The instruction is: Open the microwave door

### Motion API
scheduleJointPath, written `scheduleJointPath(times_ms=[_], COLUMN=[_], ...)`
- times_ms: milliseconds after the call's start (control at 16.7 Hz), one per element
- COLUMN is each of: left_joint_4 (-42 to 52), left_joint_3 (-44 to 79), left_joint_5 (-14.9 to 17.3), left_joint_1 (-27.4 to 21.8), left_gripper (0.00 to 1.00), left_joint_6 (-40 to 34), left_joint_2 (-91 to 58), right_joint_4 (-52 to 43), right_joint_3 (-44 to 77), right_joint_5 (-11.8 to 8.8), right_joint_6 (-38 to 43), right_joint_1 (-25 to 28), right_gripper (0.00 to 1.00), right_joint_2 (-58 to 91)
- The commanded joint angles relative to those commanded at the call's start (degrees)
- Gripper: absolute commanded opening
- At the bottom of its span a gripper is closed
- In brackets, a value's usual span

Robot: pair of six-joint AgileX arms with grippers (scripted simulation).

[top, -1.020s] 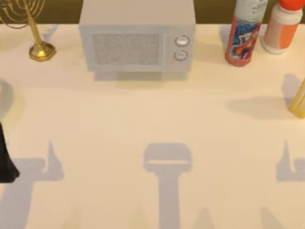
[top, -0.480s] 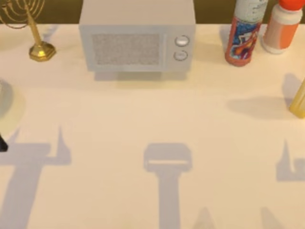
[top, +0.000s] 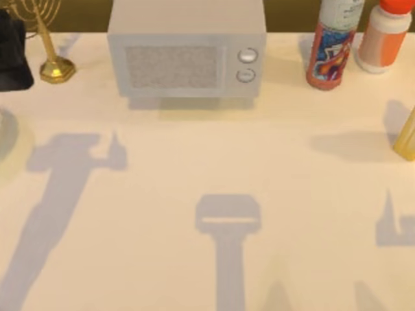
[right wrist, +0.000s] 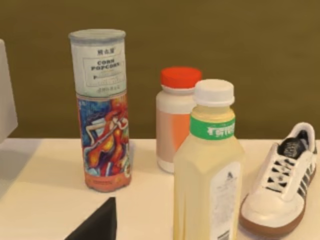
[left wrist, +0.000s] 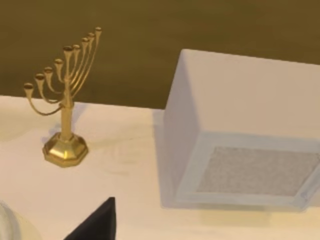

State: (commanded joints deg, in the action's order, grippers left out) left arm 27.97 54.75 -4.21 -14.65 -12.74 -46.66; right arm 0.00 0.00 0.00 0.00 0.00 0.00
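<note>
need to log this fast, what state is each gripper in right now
left gripper: by the table's far left edge, cannot be told
right gripper: not in the top view, cannot be told

Light-grey microwave (top: 187, 45), its microwave door (top: 172, 67) carrying a speckled grey mesh window, two silver knobs (top: 246, 65) alongside. Gold candelabra (left wrist: 62, 107) on the cream table (top: 207, 194); popcorn can (right wrist: 101, 110) in swirling orange, blue and red. White bottle (right wrist: 177, 117) with orange label and red cap, pale yellow bottle (right wrist: 209, 170) with green band and white cap, white shoe (right wrist: 282, 182) with black stripes.
</note>
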Motion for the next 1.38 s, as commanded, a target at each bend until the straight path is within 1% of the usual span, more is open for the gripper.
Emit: scheduleJointPath(times_ms=[420,720,900,1080,1200,1380], left_joint_4=[24.2,37.7,43.0,46.3,47.5,48.3], left_joint_3=[35.1,60.5,74.6,86.0,91.4,95.0], left_joint_5=[-5.2,-9.2,-11.2,-12.8,-13.5,-14.0], left_joint_1=[-10.3,-16.7,-19.6,-21.8,-22.8,-23.5], left_gripper=[1.00,1.00,1.00,1.00,1.00,1.00], left_joint_6=[-7.6,-13.5,-16.8,-19.6,-20.9,-21.8], left_joint_2=[-40.4,-66.0,-77.9,-86.3,-89.9,-92.2], right_joint_4=[0.0,0.0,0.0,0.0,0.0,0.0], right_joint_3=[0.0,0.0,0.0,0.0,0.0,0.0], right_joint_5=[0.0,0.0,0.0,0.0,0.0,0.0], right_joint_6=[0.0,0.0,0.0,0.0,0.0,0.0], right_joint_1=[0.0,0.0,0.0,0.0,0.0,0.0], right_gripper=[1.00,1.00,1.00,1.00,1.00,1.00], right_joint_2=[0.0,0.0,0.0,0.0,0.0,0.0])
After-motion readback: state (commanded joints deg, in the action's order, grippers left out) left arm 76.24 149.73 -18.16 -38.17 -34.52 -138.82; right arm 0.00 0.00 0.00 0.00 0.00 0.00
